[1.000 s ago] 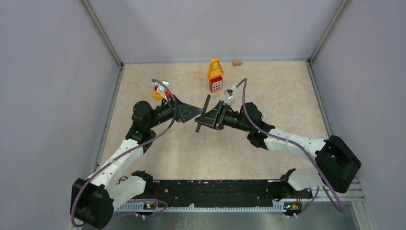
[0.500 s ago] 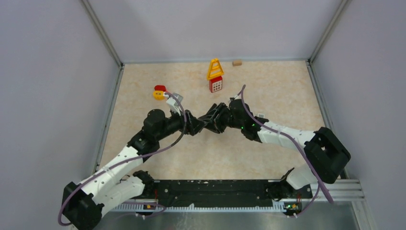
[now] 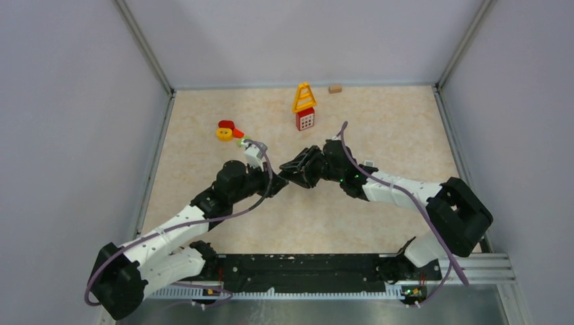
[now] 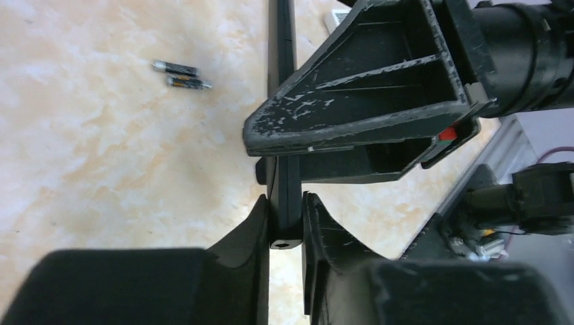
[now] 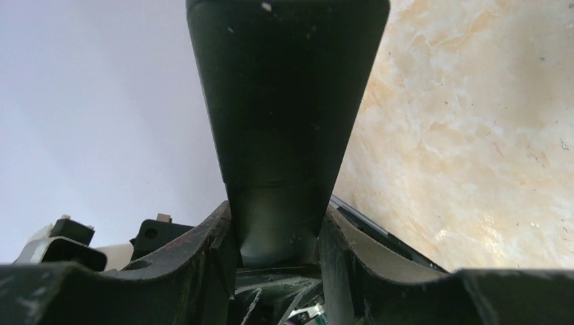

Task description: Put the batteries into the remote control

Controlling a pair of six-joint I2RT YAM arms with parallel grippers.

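The remote control is a slim black bar held above the table between both grippers. My right gripper is shut on its wide body. In the left wrist view the remote control shows edge-on, and my left gripper is shut on its near end, just below the right gripper's finger. Two batteries, dark and silvery, lie side by side on the table to the upper left of the remote. In the top view the left gripper and right gripper meet at mid-table, hiding the remote and batteries.
A yellow cone toy stands on a red block at the back. A small wooden block lies near the back wall. A red and yellow toy sits at the back left. Grey walls enclose the table.
My left arm has moved down, and its jaws have closed from wide open onto the remote's end. The right gripper kept its hold and turned the remote.
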